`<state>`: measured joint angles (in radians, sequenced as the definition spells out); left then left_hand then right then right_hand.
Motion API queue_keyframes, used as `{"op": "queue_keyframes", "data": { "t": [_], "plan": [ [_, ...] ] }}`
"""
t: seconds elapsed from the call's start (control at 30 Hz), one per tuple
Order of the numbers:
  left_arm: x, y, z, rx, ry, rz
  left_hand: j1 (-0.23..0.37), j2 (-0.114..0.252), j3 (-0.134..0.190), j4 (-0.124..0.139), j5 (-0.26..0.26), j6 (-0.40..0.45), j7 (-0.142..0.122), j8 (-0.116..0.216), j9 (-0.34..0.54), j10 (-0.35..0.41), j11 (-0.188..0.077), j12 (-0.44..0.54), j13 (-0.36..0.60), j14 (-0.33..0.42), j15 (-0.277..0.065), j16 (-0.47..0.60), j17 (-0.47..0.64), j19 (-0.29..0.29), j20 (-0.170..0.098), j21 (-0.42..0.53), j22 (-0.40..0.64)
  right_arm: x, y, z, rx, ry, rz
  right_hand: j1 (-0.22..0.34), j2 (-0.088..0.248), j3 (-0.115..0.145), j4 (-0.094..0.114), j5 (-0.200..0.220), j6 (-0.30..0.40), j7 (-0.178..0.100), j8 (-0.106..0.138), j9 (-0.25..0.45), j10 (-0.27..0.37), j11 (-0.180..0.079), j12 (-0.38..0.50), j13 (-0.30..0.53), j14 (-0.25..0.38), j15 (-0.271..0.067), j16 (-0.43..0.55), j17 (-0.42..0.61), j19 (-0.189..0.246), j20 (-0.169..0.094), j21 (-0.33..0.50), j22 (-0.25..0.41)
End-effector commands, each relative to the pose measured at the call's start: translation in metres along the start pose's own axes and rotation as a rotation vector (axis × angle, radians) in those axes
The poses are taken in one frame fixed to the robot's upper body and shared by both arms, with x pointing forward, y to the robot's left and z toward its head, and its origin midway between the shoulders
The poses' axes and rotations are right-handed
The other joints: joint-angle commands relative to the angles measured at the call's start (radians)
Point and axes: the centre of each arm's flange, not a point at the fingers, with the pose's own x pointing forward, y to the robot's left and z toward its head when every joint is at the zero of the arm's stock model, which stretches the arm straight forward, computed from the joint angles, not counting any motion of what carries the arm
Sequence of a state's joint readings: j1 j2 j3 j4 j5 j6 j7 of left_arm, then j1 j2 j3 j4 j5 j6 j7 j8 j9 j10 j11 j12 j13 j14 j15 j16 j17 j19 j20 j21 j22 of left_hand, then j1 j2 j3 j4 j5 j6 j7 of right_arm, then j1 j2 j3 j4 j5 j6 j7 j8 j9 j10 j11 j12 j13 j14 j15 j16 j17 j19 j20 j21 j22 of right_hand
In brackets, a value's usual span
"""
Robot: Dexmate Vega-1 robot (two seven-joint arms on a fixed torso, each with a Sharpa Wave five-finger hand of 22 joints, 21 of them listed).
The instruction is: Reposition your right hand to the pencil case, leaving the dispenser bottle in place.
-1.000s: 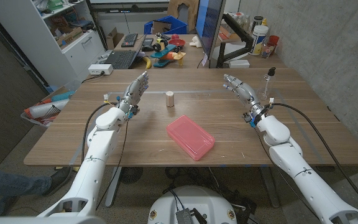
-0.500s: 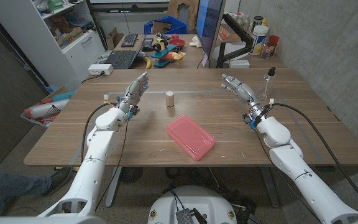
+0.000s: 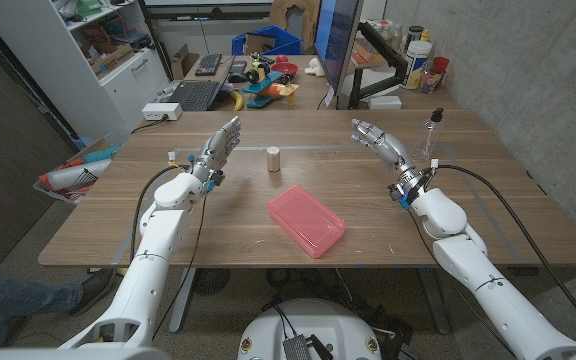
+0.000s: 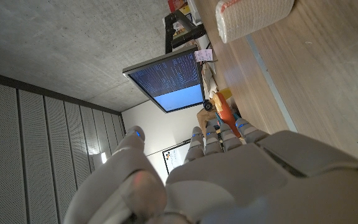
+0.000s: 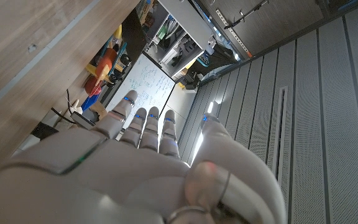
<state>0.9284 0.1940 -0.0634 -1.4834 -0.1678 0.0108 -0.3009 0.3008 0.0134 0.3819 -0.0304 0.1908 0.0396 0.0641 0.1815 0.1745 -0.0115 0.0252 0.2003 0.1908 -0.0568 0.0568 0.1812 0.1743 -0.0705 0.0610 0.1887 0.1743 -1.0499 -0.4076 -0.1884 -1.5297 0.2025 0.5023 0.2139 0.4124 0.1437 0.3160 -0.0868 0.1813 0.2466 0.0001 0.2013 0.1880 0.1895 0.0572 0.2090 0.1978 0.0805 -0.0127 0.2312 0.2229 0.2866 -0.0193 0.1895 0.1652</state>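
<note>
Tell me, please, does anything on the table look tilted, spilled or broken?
Nothing stands out. The pink pencil case lies flat and closed, set at an angle to the table edge. The dispenser bottle and the small cylinder stand upright. No spill shows.

1. This is a robotics lab or workshop, judging by the bare grey concrete wall [image 3: 528, 60] beside the wooden table [image 3: 218, 215].
2. A large dark computer monitor on a black arm [image 3: 336, 40] stands at the table's far edge.
3. White metal shelving [image 3: 88, 50] holds boxes and parts.
4. A black keyboard [image 3: 195, 94], a blue plastic bin [image 3: 268, 42] and colourful toy objects [image 3: 268, 82] crowd the bench behind.
</note>
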Motion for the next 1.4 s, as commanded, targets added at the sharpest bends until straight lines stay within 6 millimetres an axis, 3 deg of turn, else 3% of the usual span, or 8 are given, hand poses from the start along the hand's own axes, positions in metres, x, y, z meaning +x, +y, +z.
{"op": "queue_keyframes", "data": {
  "t": [0.03, 0.73, 1.4],
  "plan": [
    [0.000, 0.000, -0.002, 0.001, 0.004, -0.003, 0.002, 0.014, -0.001, -0.005, 0.001, 0.006, 0.001, 0.006, 0.003, 0.005, 0.001, 0.010, 0.003, -0.007, 0.000, 0.002, 0.005, -0.006, 0.003, 0.004, 0.003, -0.001, 0.009, 0.007, -0.011, -0.022, 0.032, -0.003, -0.003, -0.001, -0.002, 0.007, 0.015, -0.003, 0.007, 0.006, 0.008, 0.000, 0.003, 0.002, 0.004, 0.002, 0.001, 0.003, 0.003, -0.001, 0.001, 0.004],
    [-0.004, 0.003, -0.001, 0.004, 0.006, 0.001, 0.003, 0.017, -0.002, -0.009, 0.000, 0.022, 0.004, 0.011, 0.003, 0.005, 0.007, 0.009, 0.003, -0.007, 0.004, 0.003, 0.005, -0.008, -0.001, 0.004, 0.003, -0.001, 0.024, 0.020, -0.044, -0.064, 0.080, 0.001, -0.004, -0.003, -0.010, 0.008, 0.041, -0.008, 0.012, 0.006, 0.034, -0.021, 0.009, 0.002, 0.019, -0.015, 0.003, -0.001, 0.011, -0.014, 0.003, 0.004],
    [-0.001, 0.004, 0.000, 0.004, 0.004, -0.002, 0.002, 0.019, -0.003, -0.013, -0.001, 0.019, 0.007, 0.007, 0.003, 0.003, 0.002, 0.009, 0.003, -0.007, 0.004, 0.004, 0.005, -0.009, 0.003, 0.005, 0.003, -0.001, 0.038, 0.033, -0.065, -0.115, 0.132, -0.001, -0.002, -0.006, -0.012, 0.008, 0.042, -0.012, 0.010, 0.007, 0.036, -0.019, 0.006, 0.002, 0.018, -0.011, 0.001, -0.001, 0.010, -0.011, 0.002, 0.004]
  ]
}}
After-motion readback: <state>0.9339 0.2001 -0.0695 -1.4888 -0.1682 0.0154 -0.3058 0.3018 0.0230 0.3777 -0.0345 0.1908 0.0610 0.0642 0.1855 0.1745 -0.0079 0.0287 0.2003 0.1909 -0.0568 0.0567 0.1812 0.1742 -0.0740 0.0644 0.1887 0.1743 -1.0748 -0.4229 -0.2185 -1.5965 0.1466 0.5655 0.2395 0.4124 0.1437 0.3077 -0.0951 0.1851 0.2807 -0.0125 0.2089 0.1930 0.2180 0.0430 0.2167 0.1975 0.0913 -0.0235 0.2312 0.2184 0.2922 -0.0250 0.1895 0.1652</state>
